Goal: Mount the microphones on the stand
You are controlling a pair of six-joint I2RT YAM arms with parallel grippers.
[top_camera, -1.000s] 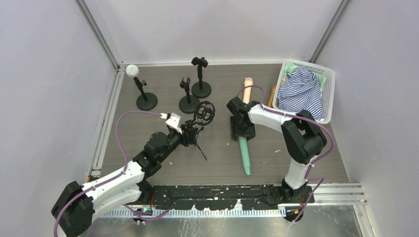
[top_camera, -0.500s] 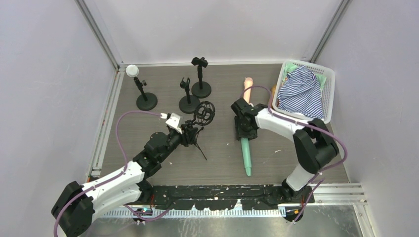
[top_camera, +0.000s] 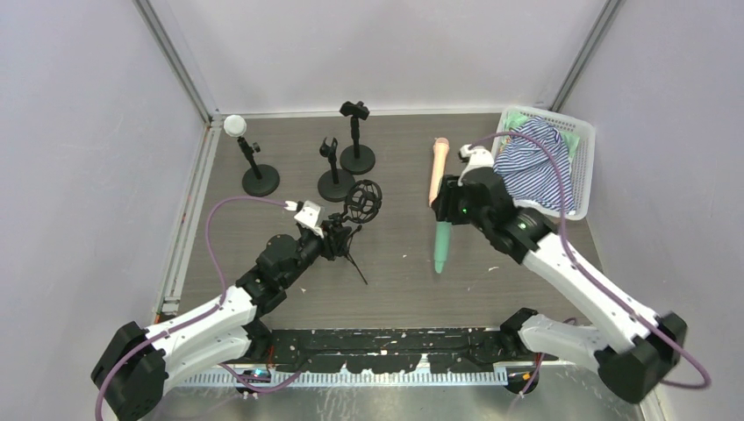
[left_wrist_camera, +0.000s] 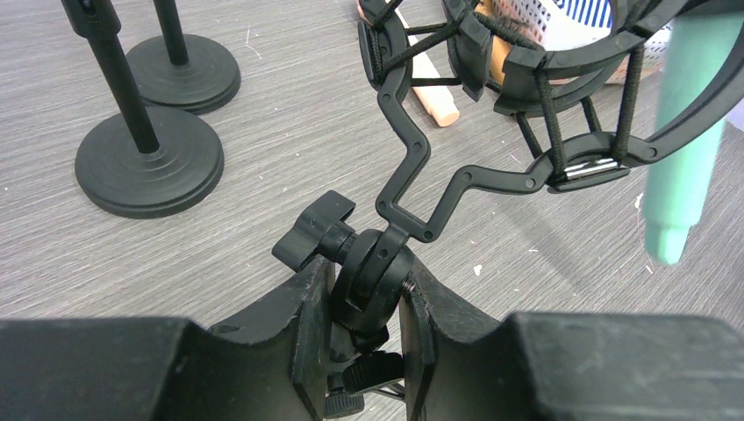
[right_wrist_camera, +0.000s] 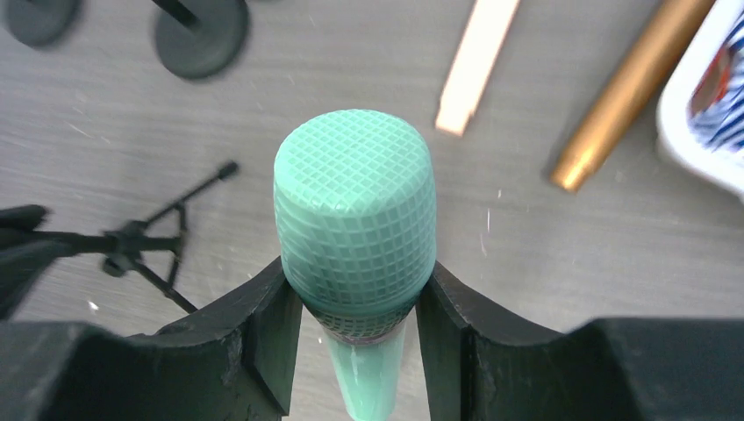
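The right fingers grip the green mic, one on each side just under its mesh head. The mic hangs above the middle of the table. Its long axis is steep, head up, tail down and toward the near edge. The left fingers are clamped on the pivot of the stand. Both wrist views show the gold mic by the basket. The left wrist view shows the green tail beside the stand's ring.
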